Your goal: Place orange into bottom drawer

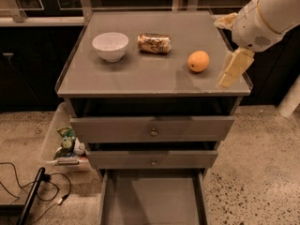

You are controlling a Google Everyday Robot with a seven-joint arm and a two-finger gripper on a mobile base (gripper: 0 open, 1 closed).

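Note:
The orange point(198, 61) sits on the grey cabinet top point(140, 74), right of centre. The bottom drawer point(152, 198) is pulled out at the foot of the cabinet, and the part of its grey floor in view is bare. My gripper point(225, 50) hangs from the white arm at the right edge of the top, just right of the orange and not touching it. Its pale yellow fingers point(236, 67) are apart and hold nothing.
A white bowl point(110, 46) and a tan-and-brown can point(154, 43) lying on its side are on the top, left of the orange. Two closed drawers with brass knobs point(153, 132) are above the open one. A bin of clutter point(65, 146) and cables point(28, 191) are on the floor at left.

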